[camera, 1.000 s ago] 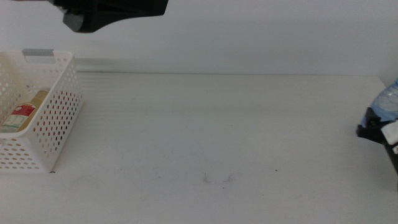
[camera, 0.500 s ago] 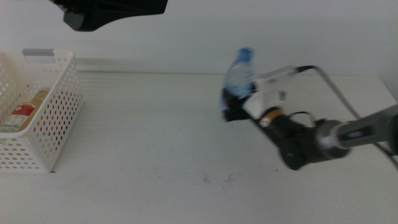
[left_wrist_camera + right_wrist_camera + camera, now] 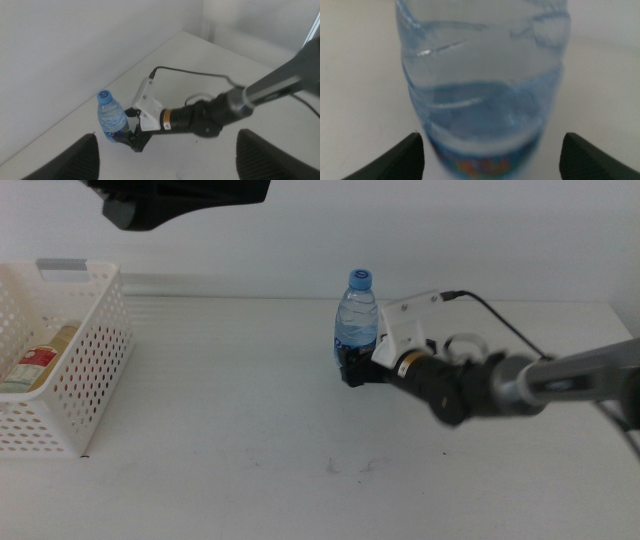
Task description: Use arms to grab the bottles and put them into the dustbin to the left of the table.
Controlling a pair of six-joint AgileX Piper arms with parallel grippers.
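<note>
Right fingers: my dark glossy fingers come in from the right side of the frame and stand a little right of the centre, low on the small clear water bottle with the blue cap. In the right wrist view the two fingers are on both sides of the bottle's lower part. They are open around it at the height of the label band.

Water bottle: it stands upright on the wide plain white bench, in the middle of the frame, a little above the centre. The cap is at the top. In the left wrist view I see it from above, with the right fingers at its base.

Left fingers: they hang high above the bench and look down on the bottle and on my other arm. The two dark tips are wide apart, released, with nothing between them. In the middle view this arm is only a black shape at the upper left edge.

White rectangular plastic basket with perforated sides: it is at the left edge of the frame, well apart from the water bottle.

Yellow-juice bottle with red-green label: it lies on its side inside the basket.
</note>
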